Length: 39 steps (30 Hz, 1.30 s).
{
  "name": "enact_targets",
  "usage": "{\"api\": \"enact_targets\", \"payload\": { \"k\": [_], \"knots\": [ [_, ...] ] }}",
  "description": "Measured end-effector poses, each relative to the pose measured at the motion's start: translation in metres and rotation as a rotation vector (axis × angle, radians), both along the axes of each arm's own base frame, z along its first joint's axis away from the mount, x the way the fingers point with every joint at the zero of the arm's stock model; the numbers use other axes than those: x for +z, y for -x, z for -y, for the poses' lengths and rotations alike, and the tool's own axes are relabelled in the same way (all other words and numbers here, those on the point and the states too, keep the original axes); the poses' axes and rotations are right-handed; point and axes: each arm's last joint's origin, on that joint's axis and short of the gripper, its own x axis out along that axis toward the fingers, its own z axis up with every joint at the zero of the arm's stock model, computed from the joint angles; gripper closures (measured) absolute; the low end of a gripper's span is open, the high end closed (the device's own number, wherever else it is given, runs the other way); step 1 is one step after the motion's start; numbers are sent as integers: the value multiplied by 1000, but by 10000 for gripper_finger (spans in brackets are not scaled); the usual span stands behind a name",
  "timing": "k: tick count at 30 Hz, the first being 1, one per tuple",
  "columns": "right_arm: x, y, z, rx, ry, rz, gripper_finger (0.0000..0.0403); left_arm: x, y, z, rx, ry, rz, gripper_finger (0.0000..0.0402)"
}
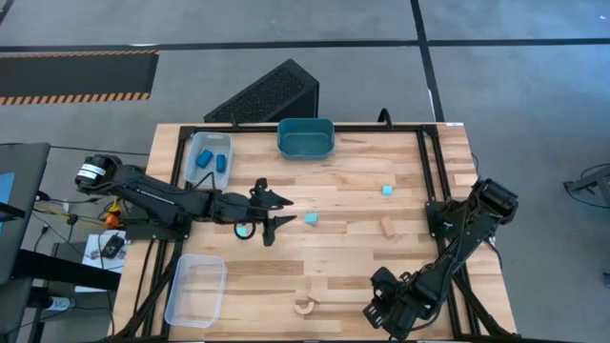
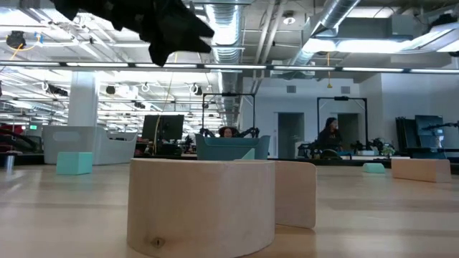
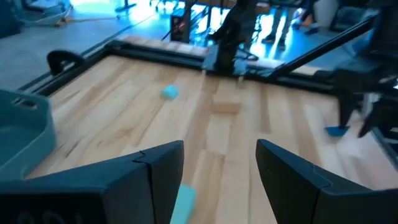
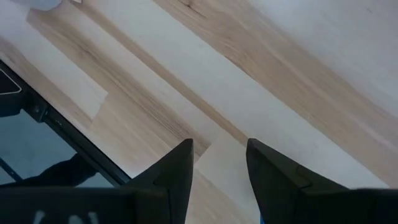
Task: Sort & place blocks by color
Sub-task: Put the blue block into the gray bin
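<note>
My left end effector (image 1: pixel 283 211) hangs over the middle of the table (image 1: pixel 353 257), its fingers (image 3: pixel 158 171) apart with nothing between them, and a pale cyan block (image 1: pixel 311 218) lies just ahead of the tips; in my left wrist view that block (image 3: pixel 182 203) shows low between the fingers. Another bit of cyan (image 1: pixel 244 230) peeks out beneath my left wrist. Ahead of me the boards lie bare across to the dark frame rail (image 1: pixel 426 171) along the right edge, with only a second cyan block (image 1: pixel 388 191) and a tan wooden block (image 1: pixel 388 226) well apart on that side. The teal tub (image 1: pixel 306 138) sits against the far edge, and beside it a clear tray (image 1: pixel 210 158) holds darker blue blocks (image 1: pixel 221 162). A second clear tray (image 1: pixel 195 290) rests at the near left corner. The wooden arch (image 1: pixel 304 305) lies close to the near edge. My right end effector (image 1: pixel 393 314) waits at the near right corner, pointed down at bare boards just beside the rail, its fingers (image 4: pixel 171 171) apart and holding nothing
</note>
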Motion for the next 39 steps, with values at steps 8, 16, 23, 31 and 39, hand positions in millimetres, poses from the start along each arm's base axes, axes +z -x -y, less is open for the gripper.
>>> {"api": "enact_targets", "payload": {
  "k": [8, 16, 23, 31, 39],
  "knots": [
    [0, 3, -3, 4, -11, -5, 218, 13, 12, -9, 13, -84, -7, 212],
    [-1, 7, -3, -89, -76, -102, 179, -3, 17, -8, -24, -74, -167, 212],
    [-2, 6, 0, -185, -96, -139, 180, -17, 22, -5, -75, -61, -204, 212],
    [-2, 0, 5, -267, -159, -194, 180, -18, 23, -4, -120, -41, -197, 212],
    [1, -18, 8, -260, -252, -149, 181, -18, 23, 1, -146, -58, -199, 212]
  ]
}}
